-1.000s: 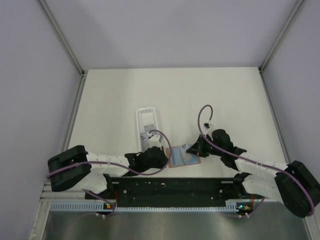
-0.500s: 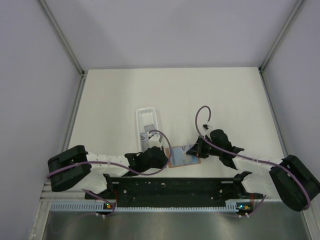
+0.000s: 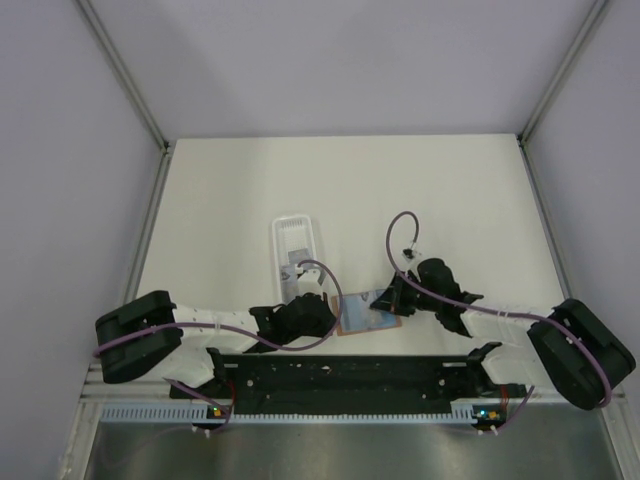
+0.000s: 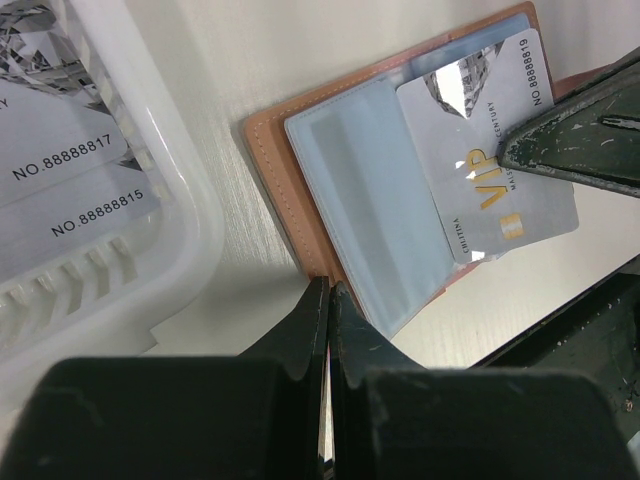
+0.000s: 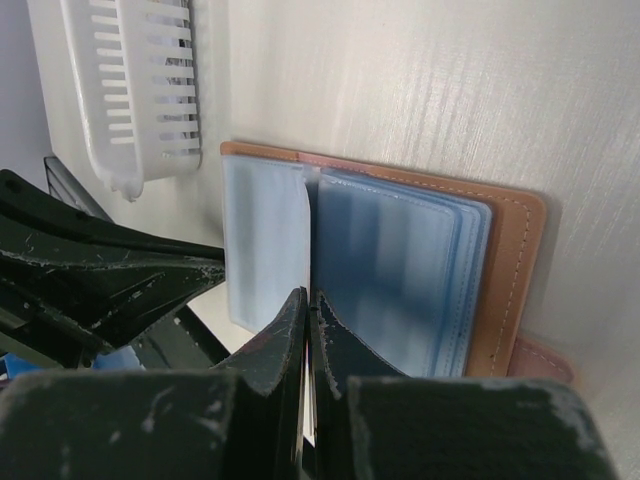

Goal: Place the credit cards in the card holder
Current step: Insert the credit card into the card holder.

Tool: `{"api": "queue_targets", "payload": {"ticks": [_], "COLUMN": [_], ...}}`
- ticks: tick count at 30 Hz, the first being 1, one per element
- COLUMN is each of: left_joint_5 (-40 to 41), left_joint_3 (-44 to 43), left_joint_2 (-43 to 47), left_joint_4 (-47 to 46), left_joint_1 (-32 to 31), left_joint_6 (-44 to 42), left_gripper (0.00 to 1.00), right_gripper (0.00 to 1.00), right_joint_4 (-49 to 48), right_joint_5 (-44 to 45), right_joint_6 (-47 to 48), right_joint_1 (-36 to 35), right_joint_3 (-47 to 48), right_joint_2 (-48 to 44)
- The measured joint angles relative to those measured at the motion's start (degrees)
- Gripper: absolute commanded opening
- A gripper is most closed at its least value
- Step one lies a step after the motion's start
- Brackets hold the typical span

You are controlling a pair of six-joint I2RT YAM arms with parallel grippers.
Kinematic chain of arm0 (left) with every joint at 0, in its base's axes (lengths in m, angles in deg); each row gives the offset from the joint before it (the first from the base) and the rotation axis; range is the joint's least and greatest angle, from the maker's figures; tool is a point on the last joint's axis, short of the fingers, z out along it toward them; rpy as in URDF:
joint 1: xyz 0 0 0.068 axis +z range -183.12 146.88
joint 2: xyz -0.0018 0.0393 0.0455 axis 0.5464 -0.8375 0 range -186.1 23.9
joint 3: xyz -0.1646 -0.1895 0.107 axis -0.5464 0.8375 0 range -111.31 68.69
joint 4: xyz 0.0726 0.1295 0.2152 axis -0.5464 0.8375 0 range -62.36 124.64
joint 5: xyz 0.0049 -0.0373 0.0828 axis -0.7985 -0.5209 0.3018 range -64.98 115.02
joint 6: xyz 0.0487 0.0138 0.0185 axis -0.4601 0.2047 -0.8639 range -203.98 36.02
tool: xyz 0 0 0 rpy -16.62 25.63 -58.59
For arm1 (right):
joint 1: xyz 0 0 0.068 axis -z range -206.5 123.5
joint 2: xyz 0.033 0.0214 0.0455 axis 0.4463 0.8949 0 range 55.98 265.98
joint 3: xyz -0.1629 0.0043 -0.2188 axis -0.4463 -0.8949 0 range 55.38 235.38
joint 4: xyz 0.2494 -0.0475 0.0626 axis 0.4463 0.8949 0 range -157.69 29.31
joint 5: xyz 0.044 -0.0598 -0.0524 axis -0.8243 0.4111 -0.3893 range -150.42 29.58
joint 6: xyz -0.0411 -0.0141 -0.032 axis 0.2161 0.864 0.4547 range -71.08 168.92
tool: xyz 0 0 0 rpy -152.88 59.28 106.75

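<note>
tray (image 3: 297, 250): white plastic, left of the group; cut off by the frame in L wrist view.
tray cards (image 4: 70, 175): lie in the tray, only partly seen; printed nos. readable.
L arm: low along the near edge, wrist turned twd centre.
L gripper (image 4: 328, 300): jaws fully closed, tips at the near brown rim of card holder (image 4: 350, 200); can't tell if the rim is pinched.
card holder: open flat on the table betw. both grippers, pale blue sleeves up; mostly visible in top view.
credit card (image 4: 490, 150): silvery, gold "VIP", tilted over the sleeves; middle of one long edge under R finger; edge-on sliver in R wrist view.
R arm: low, reaching left from its base.
R gripper (image 5: 307, 300): clamped on the credit card.
</note>
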State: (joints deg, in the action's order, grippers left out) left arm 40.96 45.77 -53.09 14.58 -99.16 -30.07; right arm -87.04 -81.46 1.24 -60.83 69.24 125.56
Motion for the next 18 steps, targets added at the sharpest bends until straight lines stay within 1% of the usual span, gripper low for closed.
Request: {"api": "queue_targets", "payload": {"ticks": [10, 18], "left_joint_5": [0.0, 0.0], "left_joint_3": [0.0, 0.0], "left_joint_2": [0.0, 0.0], "left_joint_4": [0.0, 0.0], "left_joint_1": [0.0, 0.0], "left_joint_6": [0.0, 0.0], "left_gripper": [0.0, 0.0], "right_gripper": [0.0, 0.0], "right_joint_4": [-2.7, -6.6], "right_joint_5": [-0.9, -2.7], "right_joint_6": [-0.4, -1.4], "right_joint_1": [0.0, 0.0], "right_joint_3": [0.0, 0.0], "right_joint_2": [2.0, 5.3]}}
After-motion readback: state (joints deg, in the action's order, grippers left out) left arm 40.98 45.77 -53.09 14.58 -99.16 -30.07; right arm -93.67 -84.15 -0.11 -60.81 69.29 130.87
